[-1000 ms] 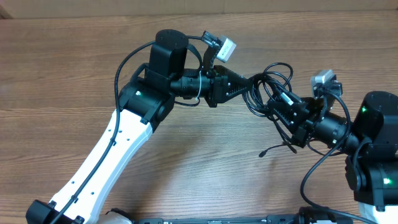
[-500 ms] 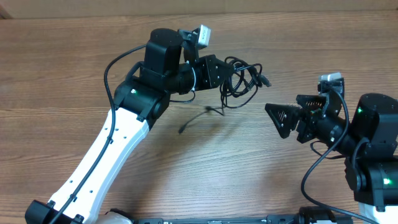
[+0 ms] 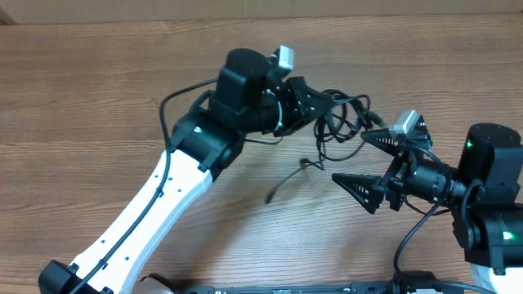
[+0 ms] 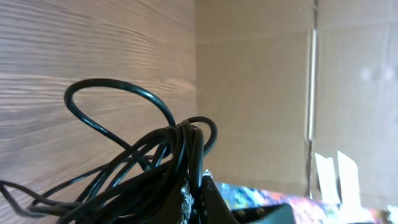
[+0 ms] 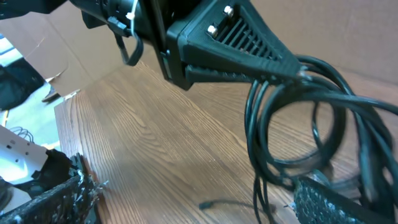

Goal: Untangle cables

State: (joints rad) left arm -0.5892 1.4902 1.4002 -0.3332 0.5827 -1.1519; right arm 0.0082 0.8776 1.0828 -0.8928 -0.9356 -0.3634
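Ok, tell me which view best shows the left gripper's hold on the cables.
Right wrist: the left gripper pinches the cables at its tips, loops hanging free. Overhead shows the same hold, small; left wrist shows mostly loops up close.

Wood-grain table; brown cardboard wall at far edge; even indoor light.

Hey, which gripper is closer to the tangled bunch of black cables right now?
Left. The left gripper is shut on the cables, pinching the bunch. The right gripper sits open just beside the bunch, gripping nothing.
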